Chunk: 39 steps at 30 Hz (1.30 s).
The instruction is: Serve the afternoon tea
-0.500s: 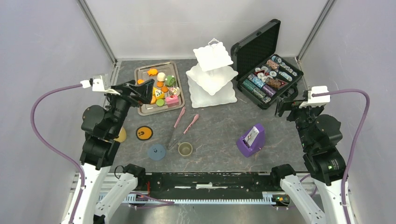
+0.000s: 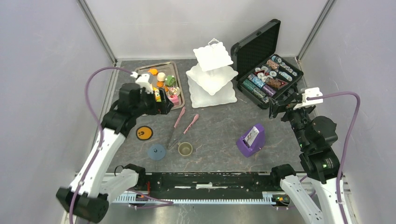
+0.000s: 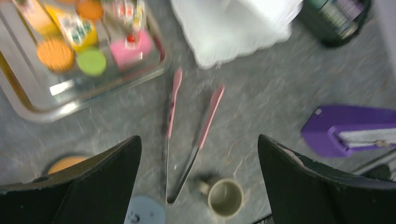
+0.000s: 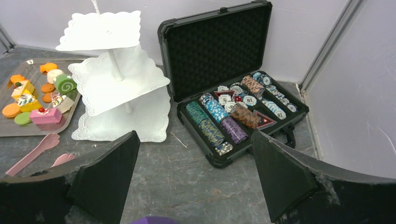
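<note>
The white three-tier stand stands at the back centre. Small orange, green, pink and cream pastries lie on a metal tray to its left. My left gripper is open and empty, above the tray's near right corner. In the left wrist view it hangs over pink tongs and the olive cup. A blue coaster and an orange coaster lie near the cup. My right gripper is open and empty, near the case. The yellow mug is hidden.
An open black case of poker chips sits at the back right. A purple card holder stands at the front right. Pink tongs lie between the tray and the cup. Grey walls close in the sides.
My left arm has swung from the left edge out over the table, and its gripper now hangs over the tray's near right corner. My right gripper has shifted slightly left.
</note>
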Available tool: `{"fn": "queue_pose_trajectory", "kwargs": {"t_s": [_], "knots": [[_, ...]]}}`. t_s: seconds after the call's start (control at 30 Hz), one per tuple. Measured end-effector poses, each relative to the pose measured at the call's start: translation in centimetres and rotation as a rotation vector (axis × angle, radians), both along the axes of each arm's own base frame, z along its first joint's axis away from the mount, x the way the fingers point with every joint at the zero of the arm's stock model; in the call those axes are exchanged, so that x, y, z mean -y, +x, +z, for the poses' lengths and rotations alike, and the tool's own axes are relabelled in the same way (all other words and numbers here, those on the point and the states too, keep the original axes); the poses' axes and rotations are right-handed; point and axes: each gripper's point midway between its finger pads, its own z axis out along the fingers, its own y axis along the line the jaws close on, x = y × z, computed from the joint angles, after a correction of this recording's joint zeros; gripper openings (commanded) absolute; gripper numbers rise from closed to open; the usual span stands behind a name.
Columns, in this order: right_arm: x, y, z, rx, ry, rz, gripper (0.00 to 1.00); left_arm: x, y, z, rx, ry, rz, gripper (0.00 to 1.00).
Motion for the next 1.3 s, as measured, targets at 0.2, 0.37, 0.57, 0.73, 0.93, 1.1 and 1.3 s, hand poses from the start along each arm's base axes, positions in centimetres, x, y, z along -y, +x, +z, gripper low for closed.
{"fn": "queue_pose_trajectory", "kwargs": {"t_s": [0.2, 0.37, 0.57, 0.73, 0.93, 1.1, 1.3], "knots": [[-1.2, 0.6, -1.2, -0.018, 0.005, 0.054, 0.98, 0.9, -0.8, -9.4, -0.378, 0.126, -0.043, 1.00], [-1.4, 0.7, -2.4, -0.027, 0.010, 0.066, 0.98, 2.6, -2.6, -12.7, -0.512, 0.174, -0.102, 1.00], [-1.6, 0.8, -3.0, -0.029, 0.014, 0.074, 0.98, 3.0, -3.3, -16.8, -0.618, 0.213, -0.071, 1.00], [-1.7, 0.8, -2.7, -0.018, 0.015, 0.077, 0.98, 3.0, -2.6, -19.3, -0.659, 0.257, -0.042, 1.00], [-1.9, 0.7, -2.3, -0.001, 0.017, 0.088, 0.98, 3.4, -2.6, -22.1, -0.714, 0.291, -0.054, 1.00], [-2.3, 0.6, -1.9, 0.020, 0.020, 0.118, 0.98, 4.1, -2.9, -23.9, -0.749, 0.322, -0.075, 0.99], [-2.5, 0.7, -2.4, 0.010, 0.018, 0.124, 0.98, 5.5, -3.0, -24.7, -0.704, 0.392, -0.068, 0.95]]}}
